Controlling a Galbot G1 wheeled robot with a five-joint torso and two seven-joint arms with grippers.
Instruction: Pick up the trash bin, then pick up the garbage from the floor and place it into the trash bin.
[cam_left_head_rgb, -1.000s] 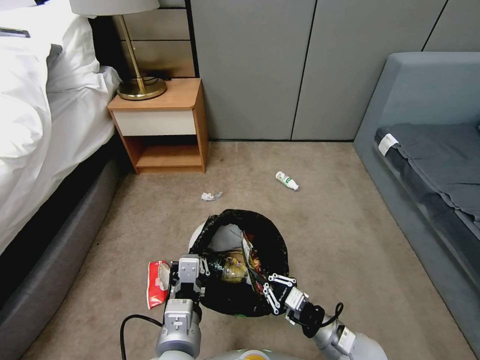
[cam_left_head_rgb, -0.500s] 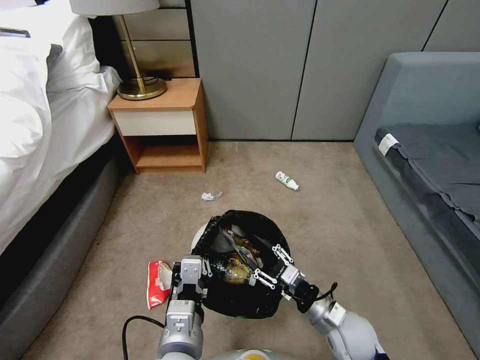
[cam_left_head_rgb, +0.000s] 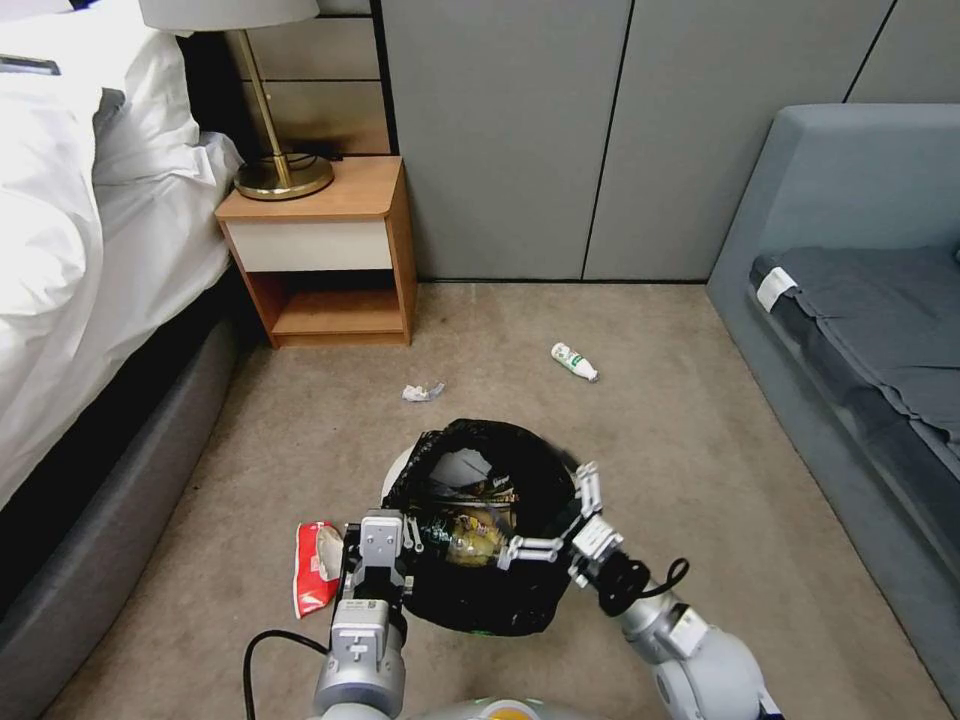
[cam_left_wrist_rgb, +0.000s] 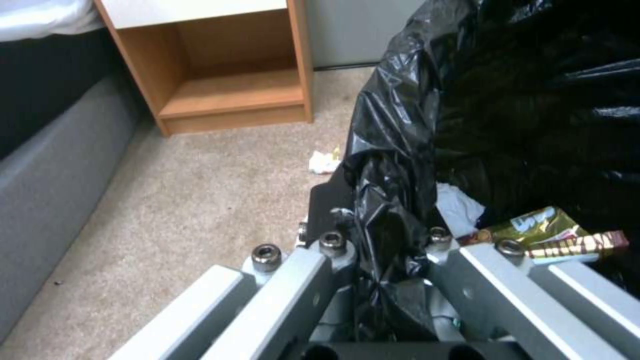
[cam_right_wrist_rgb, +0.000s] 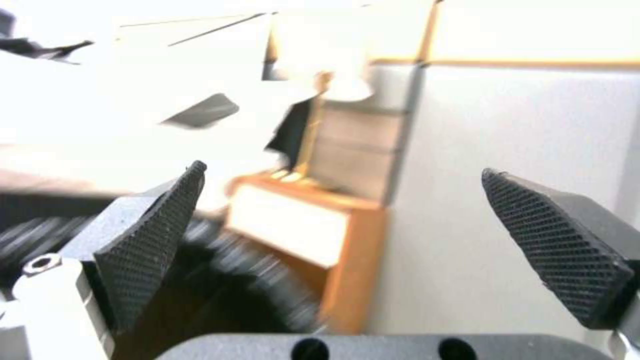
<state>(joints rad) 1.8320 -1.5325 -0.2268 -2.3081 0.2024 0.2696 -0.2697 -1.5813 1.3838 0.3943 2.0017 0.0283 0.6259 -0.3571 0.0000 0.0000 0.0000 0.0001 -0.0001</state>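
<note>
1. The trash bin (cam_left_head_rgb: 480, 540) serves as the landmark: it sits directly in front of the robot, its black liner (cam_left_wrist_rgb: 400, 165) folded over the rim, with wrappers and a bottle already inside.
2. The left gripper (cam_left_head_rgb: 385, 540) is clamped on the near-left part of the bin's rim, the liner pinched between its fingers in the left wrist view, so the bin is held.
3. The right gripper (cam_left_head_rgb: 560, 520) hovers at the bin's near-right rim with its fingers spread wide and nothing between the pads (cam_right_wrist_rgb: 153, 240); I judge that it has just let something go.
4. To do this step well, the right arm should lift clear of the rim without catching the loose liner, while the left keeps the bin level so nothing spills.
5. Garbage on the floor (cam_left_head_rgb: 700, 470): a red-white packet (cam_left_head_rgb: 315, 565) just left of the bin, beside the left gripper; a crumpled tissue (cam_left_head_rgb: 422, 391) just beyond the bin; a small bottle (cam_left_head_rgb: 574, 362) farther beyond it, to the right.
6. The packet is closest, yet the left arm and the bin lie between it and the right gripper, so reaching it looks awkward.
7. Farther from the bin, a nightstand (cam_left_head_rgb: 330, 250) and bed (cam_left_head_rgb: 90, 250) stand beyond-left and a grey sofa (cam_left_head_rgb: 860, 300) on the right; neither blocks the tissue or bottle.
</note>
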